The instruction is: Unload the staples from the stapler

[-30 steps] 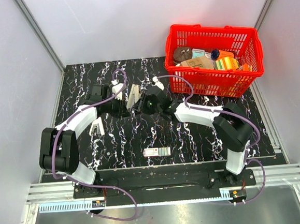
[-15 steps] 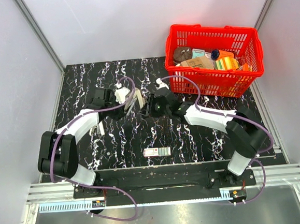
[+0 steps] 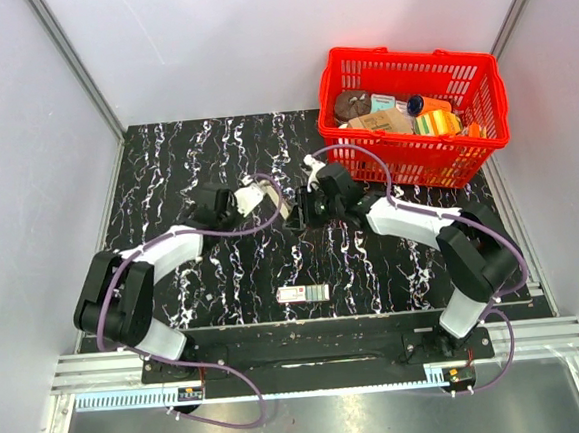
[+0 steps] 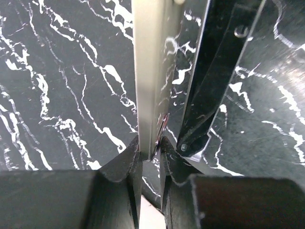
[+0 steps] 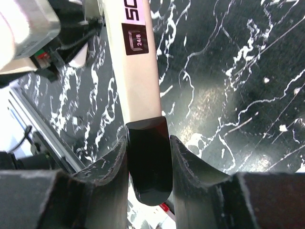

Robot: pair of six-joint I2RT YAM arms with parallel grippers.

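Your left tool is pinched narrow on the white arm of the stapler. Your right tool is clamped on its black end. The stapler is held between both tools, over the counter. A red basket of goods sits to the stapler's right, apart. A small labelled box lies on the base side of the stapler, well apart.

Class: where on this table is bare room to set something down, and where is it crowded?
Bare: far-left table behind the left arm; the near strip between box and right arm. Crowded: centre, around the held stapler, and by the basket.
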